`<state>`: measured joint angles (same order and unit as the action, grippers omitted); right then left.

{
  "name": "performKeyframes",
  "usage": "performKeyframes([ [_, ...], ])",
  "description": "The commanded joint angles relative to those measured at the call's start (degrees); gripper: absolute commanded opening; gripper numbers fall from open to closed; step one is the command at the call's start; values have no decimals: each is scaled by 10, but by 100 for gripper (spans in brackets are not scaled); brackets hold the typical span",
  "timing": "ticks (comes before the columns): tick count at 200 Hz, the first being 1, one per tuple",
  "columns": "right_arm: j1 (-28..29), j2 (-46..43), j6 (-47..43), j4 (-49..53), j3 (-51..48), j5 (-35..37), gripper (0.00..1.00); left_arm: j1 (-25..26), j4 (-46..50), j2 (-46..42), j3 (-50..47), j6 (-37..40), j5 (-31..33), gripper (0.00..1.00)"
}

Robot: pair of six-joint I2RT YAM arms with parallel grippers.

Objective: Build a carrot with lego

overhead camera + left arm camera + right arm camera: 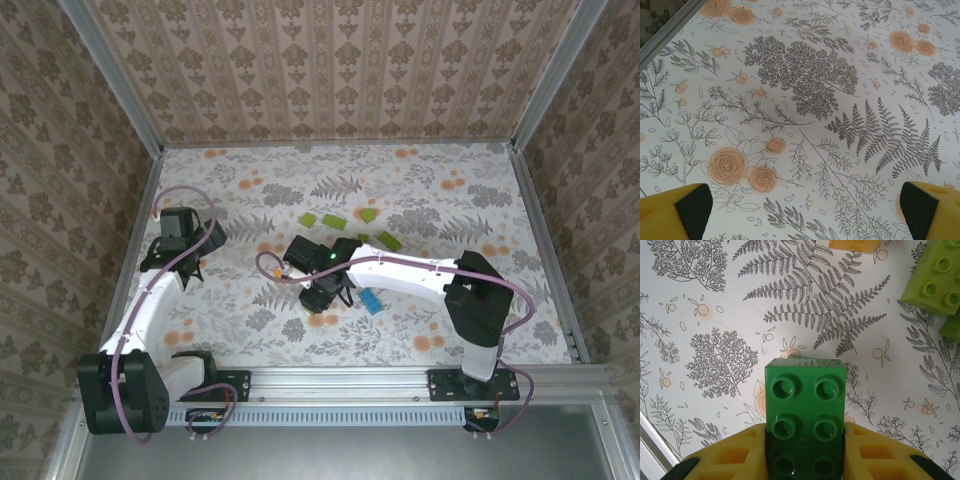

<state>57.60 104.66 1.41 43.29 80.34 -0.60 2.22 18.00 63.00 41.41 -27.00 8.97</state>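
Observation:
My right gripper point(322, 295) point(805, 440) is shut on a dark green lego brick point(805, 402), studs facing the camera, held just above the flowered table. An orange brick point(852, 244) lies ahead of it, and lime-green bricks point(937, 275) are at the upper right. In the top view, loose lime bricks point(333, 222) lie behind the right gripper and a blue brick point(372, 300) lies just to its right. My left gripper point(192, 258) point(805, 210) hangs open over bare table at the left, nothing between its fingers point(685, 210). I cannot make out a joined carrot.
A metal frame point(140, 215) and patterned walls close the table on three sides. A rail point(400, 380) runs along the near edge by the arm bases. The frame's left bar point(665, 30) lies close to the left gripper.

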Motion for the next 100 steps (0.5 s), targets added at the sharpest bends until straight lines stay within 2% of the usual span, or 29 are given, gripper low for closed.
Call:
performKeyframes([
  [1, -9, 15, -7, -11, 5, -16, 28, 2, 8, -1, 21, 6, -1, 99],
  [100, -21, 29, -14, -22, -12, -45, 28, 2, 9, 2, 22, 8, -1, 99],
])
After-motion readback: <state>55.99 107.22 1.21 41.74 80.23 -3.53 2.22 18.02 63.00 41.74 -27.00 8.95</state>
